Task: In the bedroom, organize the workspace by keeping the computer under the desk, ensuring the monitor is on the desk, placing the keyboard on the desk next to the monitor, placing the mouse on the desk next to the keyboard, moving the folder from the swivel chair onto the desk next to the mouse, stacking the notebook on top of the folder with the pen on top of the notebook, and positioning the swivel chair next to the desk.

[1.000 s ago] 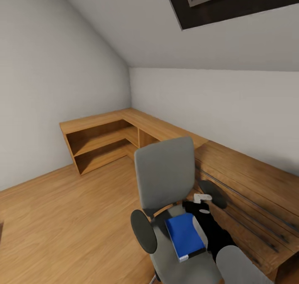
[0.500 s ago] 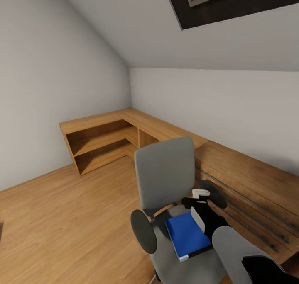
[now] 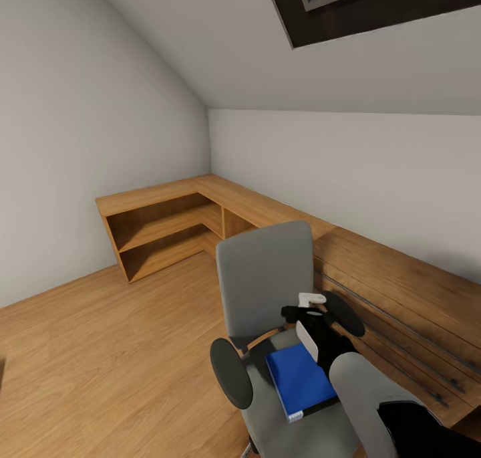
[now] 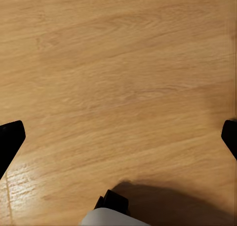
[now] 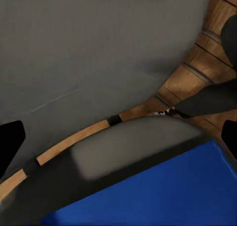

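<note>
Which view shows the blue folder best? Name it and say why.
Head view: the whole folder lies flat on the swivel chair seat, beside the right tool. The right wrist view catches just part of the folder; the left wrist view faces wooden floor.

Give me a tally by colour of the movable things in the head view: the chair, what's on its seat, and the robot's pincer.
Grey: 1, the chair
Blue: 1, the folder lying on the seat
Black and white: 1, the right pincer above the folder
Total: 3
</note>
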`<state>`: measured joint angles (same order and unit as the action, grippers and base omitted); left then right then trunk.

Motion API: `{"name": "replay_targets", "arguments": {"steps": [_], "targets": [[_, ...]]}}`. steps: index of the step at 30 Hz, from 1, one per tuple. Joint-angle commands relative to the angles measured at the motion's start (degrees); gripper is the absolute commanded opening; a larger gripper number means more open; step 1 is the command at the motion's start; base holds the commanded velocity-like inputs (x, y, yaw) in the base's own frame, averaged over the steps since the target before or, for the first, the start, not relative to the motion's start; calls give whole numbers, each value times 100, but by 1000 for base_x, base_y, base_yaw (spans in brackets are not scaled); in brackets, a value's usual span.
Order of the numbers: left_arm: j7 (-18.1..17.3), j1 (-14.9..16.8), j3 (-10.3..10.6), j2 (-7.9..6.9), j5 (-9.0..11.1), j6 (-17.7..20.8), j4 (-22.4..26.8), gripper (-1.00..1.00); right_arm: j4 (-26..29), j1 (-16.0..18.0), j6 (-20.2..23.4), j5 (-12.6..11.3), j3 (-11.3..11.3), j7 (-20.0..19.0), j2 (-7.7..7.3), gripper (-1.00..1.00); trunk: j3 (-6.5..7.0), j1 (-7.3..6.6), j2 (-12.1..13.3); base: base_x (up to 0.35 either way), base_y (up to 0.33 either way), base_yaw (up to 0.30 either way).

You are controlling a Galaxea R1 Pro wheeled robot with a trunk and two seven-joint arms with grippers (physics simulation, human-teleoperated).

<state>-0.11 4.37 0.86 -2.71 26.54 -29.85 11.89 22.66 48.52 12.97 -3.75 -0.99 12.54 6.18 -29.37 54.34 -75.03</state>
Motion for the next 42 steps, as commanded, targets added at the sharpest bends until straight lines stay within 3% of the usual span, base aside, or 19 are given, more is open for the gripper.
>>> {"name": "replay_targets", "arguments": {"steps": [1, 7, 42], "targets": [[0, 3, 8, 20, 17, -18, -2, 100, -13, -10, 31, -38, -11, 29, 31, 100, -6, 0, -3, 0, 0, 0], [5, 3, 5, 46, 17, -20, -2, 100, -59, -31, 37, -38, -12, 29, 3, 100, -6, 0, -3, 0, 0, 0], [20, 3, 2, 56, 17, -21, -2, 100, -87, -36, 13, -38, 1, 59, -51, 100, -634, 769, -1407, 0, 0, 0]]}}
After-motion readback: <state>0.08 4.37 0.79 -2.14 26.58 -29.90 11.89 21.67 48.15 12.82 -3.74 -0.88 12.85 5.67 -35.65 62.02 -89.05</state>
